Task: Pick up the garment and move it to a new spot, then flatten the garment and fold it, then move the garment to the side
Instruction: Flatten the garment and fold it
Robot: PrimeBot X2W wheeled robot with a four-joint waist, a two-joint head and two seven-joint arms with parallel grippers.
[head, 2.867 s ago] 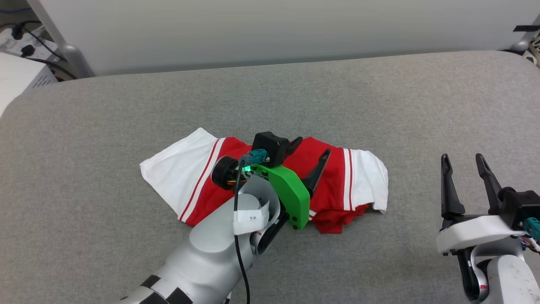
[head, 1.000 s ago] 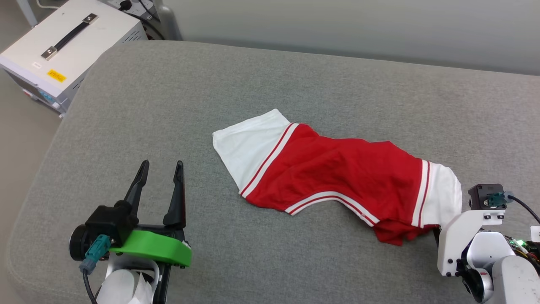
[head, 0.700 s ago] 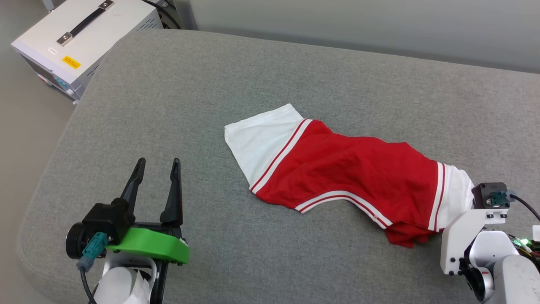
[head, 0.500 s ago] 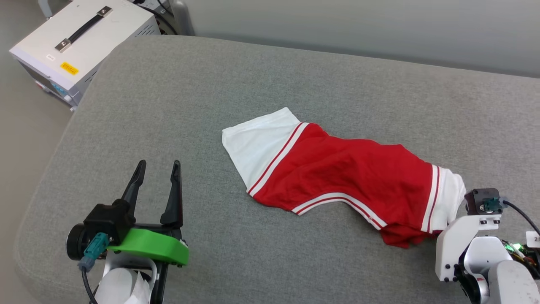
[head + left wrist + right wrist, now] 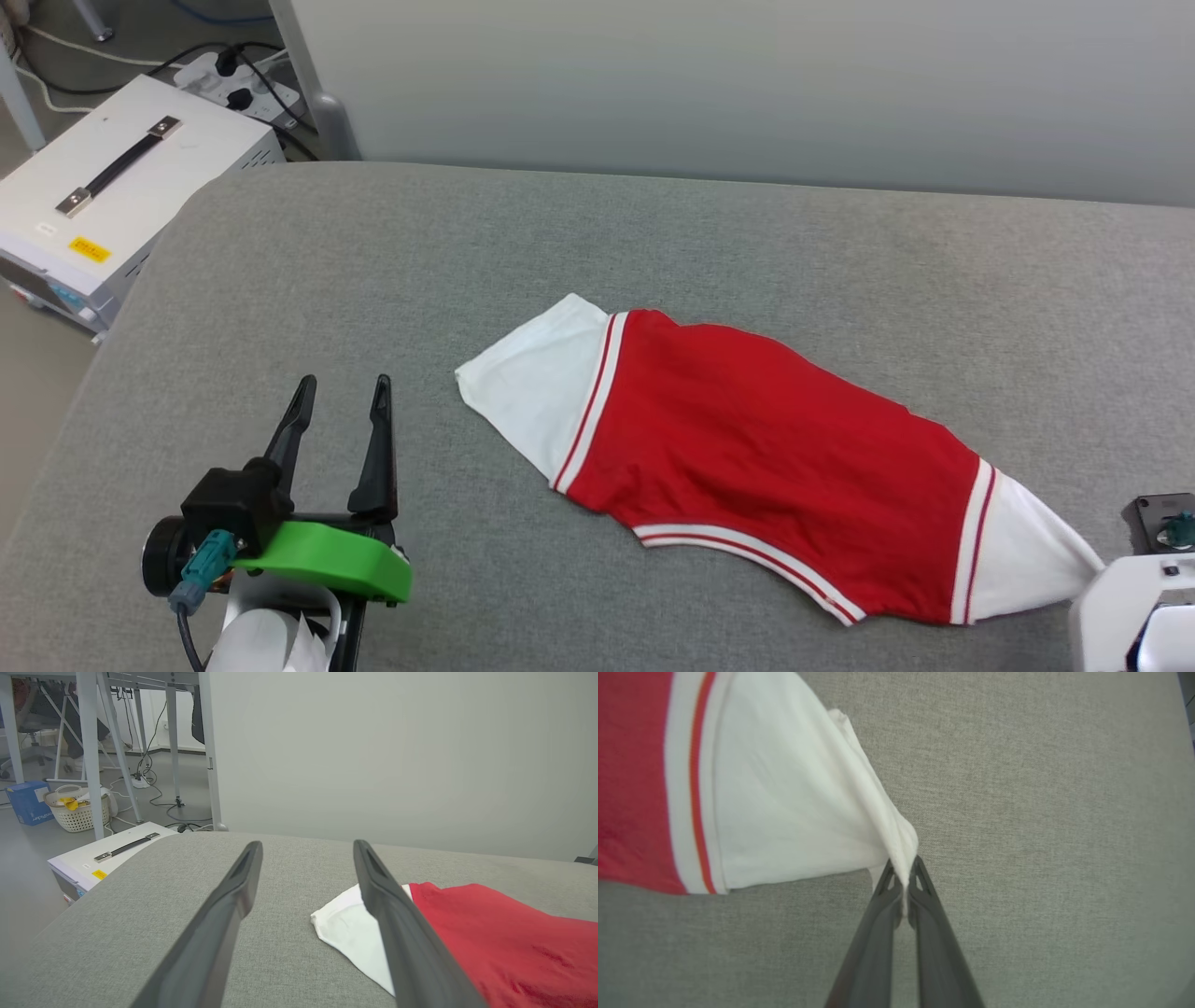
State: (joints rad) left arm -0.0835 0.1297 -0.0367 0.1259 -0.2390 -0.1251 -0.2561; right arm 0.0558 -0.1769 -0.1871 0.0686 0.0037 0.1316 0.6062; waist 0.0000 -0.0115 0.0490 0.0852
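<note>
The garment (image 5: 766, 462), red with white sleeves and striped trim, lies stretched across the grey cushion, one white sleeve at the left and the other pulled into a taut point at the lower right. In the right wrist view my right gripper (image 5: 903, 865) is shut on that white sleeve (image 5: 794, 812), the cloth pinched between its dark fingertips. My left gripper (image 5: 341, 397) stands open at the lower left, apart from the garment (image 5: 490, 942), nothing between its fingers (image 5: 224, 914). The garment's lettering is hidden.
A white equipment case (image 5: 112, 196) with a black handle stands off the cushion's left edge, with cables behind it. A pale wall (image 5: 747, 84) runs along the cushion's far side. A basket (image 5: 77, 812) and table legs stand on the floor beyond.
My right gripper has shut on the right sleeve and pulled it toward the lower right, stretching the garment out. The head camera has shifted. The left gripper has moved off the garment to the lower left, still open.
</note>
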